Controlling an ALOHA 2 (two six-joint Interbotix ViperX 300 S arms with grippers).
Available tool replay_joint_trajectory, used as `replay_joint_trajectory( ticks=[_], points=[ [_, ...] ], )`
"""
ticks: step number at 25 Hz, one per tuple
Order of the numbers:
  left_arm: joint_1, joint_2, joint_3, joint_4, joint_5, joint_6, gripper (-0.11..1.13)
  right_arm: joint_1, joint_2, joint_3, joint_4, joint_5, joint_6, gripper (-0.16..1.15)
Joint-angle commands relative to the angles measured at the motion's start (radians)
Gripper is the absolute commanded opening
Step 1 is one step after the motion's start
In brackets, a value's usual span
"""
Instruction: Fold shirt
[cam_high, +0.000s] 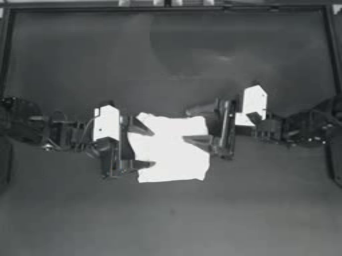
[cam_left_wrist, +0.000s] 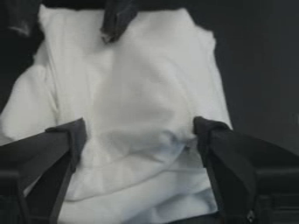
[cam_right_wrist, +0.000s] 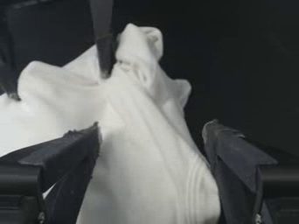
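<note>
- White T-shirt (cam_high: 170, 148) lies bunched into a compact, roughly square bundle at the middle of the dark table (cam_high: 167, 60); several layers and creases visible in both wrist views.
- Left gripper (cam_high: 139, 146) reaches in from the left, at the shirt's left edge. Its 2 jaws stand wide apart, 1 over the upper left corner of the bundle, 1 near the lower left edge. Left wrist view: cloth fills the gap between the jaws; not clamped.
- Right gripper (cam_high: 199, 125) reaches in from the right, at the shirt's upper right edge. 2 jaws spread apart; 1 jaw lies over the cloth's right side, the other sits just above the top edge. Right wrist view: cloth runs between the jaws, no grip.
- Right wrist view: a peak of cloth stands up beside a far dark jaw; cannot tell whether it is pinched.
- Metal frame rail (cam_high: 167, 7) runs along the table's far edge.
</note>
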Motion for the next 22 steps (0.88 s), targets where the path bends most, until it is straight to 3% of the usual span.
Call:
replay_joint_trajectory(
  ticks=[1, 13, 22],
  points=[
    [-0.012, 0.003, 0.009, -0.02, -0.023, 0.0, 1.01, -0.002, 0.003, -0.008, -0.003, -0.02, 0.002, 0.98],
    [-0.018, 0.094, 0.008, -0.041, -0.031, 0.0, 1.01, -0.002, 0.12, 0.003, -0.003, -0.15, 0.052, 0.98],
    [-0.018, 0.049, 0.0, -0.043, -0.038, 0.009, 1.01, -0.002, 0.101, 0.006, -0.023, -0.15, 0.069, 0.98]
  ],
)
